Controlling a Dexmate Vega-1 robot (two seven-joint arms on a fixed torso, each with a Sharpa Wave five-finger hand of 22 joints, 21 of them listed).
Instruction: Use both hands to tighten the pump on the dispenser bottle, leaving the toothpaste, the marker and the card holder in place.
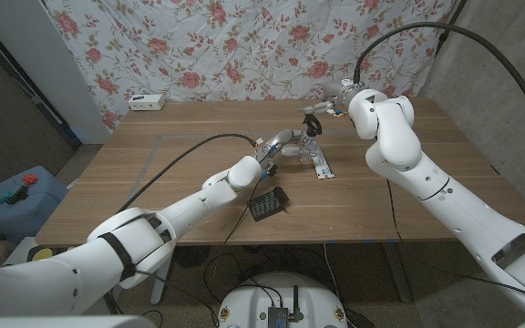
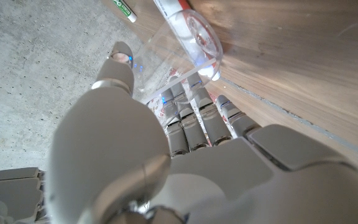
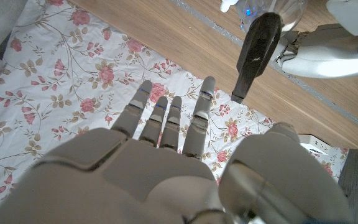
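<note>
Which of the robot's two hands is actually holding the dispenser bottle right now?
The left hand: its fingers wrap the clear dispenser bottle. The right hand is open beside the black pump, gripping nothing.

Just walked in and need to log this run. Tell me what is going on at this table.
The left robot hand grips the clear plastic dispenser bottle near the middle of the wooden table. The right robot hand, fingers spread and holding nothing, hovers beside the bottle's black pump head without touching it. The white toothpaste tube lies just by the bottle, the black mesh card holder stands nearer the robot, and a white marker lies close to the bottle.
</note>
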